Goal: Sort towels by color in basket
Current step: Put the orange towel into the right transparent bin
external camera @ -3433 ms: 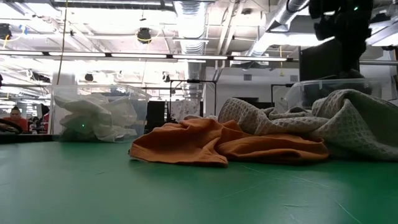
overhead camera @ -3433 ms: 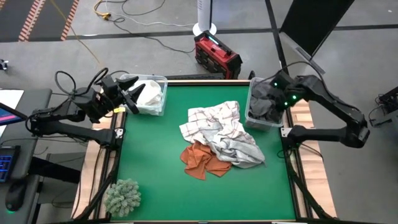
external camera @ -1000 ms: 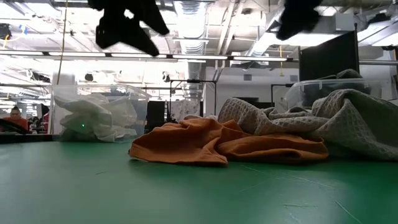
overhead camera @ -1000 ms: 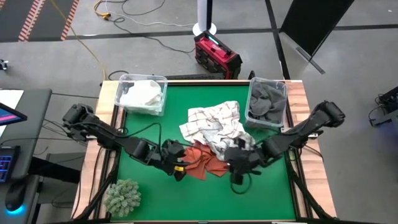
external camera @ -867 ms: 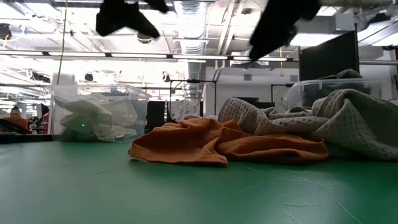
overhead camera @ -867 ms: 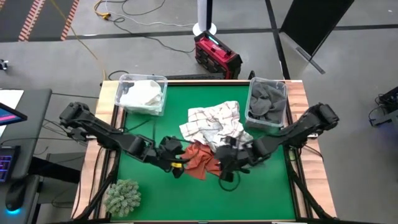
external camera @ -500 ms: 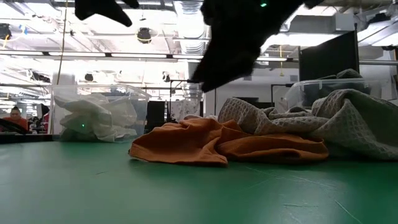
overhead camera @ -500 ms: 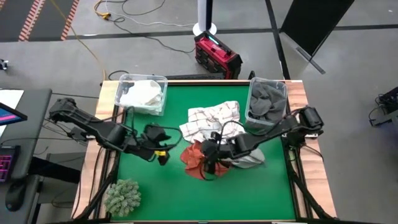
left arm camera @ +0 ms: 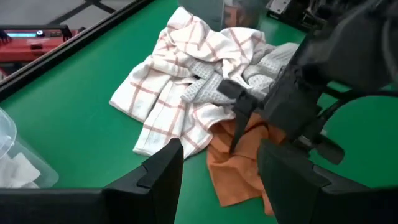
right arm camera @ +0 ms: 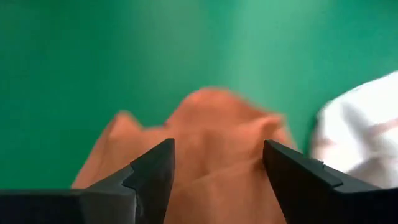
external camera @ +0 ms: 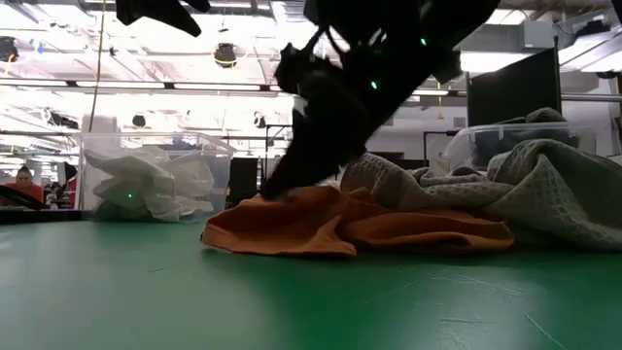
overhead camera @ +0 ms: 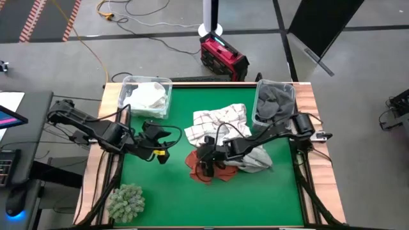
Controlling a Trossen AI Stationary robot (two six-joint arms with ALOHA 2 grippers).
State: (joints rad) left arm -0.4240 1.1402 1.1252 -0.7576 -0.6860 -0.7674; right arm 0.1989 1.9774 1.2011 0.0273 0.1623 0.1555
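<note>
A rust-orange towel (overhead camera: 193, 161) lies crumpled on the green mat, with a grid-checked white towel (overhead camera: 220, 121) and a light grey waffle towel (overhead camera: 254, 156) heaped against it. My right gripper (overhead camera: 208, 165) is open and low over the orange towel (right arm camera: 211, 140), one finger on either side of a raised fold. In the low view its fingertips (external camera: 277, 188) reach the top of the orange towel (external camera: 330, 224). My left gripper (overhead camera: 166, 137) hangs open above bare mat to the left of the pile. White towels (overhead camera: 146, 97) fill the far-left bin, dark grey towels (overhead camera: 275, 105) the far-right bin. My right gripper comes at the orange towel's left part (external camera: 255, 206) from above, slanting toward the table's left, with its fingers open. Its fingertips are level with the cloth's top. I cannot tell whether they touch it.
A fuzzy grey-green clump (overhead camera: 126, 201) sits at the near-left corner. Two clear plastic bins (overhead camera: 131, 82) (overhead camera: 261, 86) stand at the far corners. Bare green mat (overhead camera: 160, 191) lies near and left of the pile. A person shows far off beyond the table (external camera: 21, 183).
My right gripper has swept toward the table's left and come down from high above the mat onto the orange towel. My left gripper has moved toward the near side and come lower. The towels have not moved.
</note>
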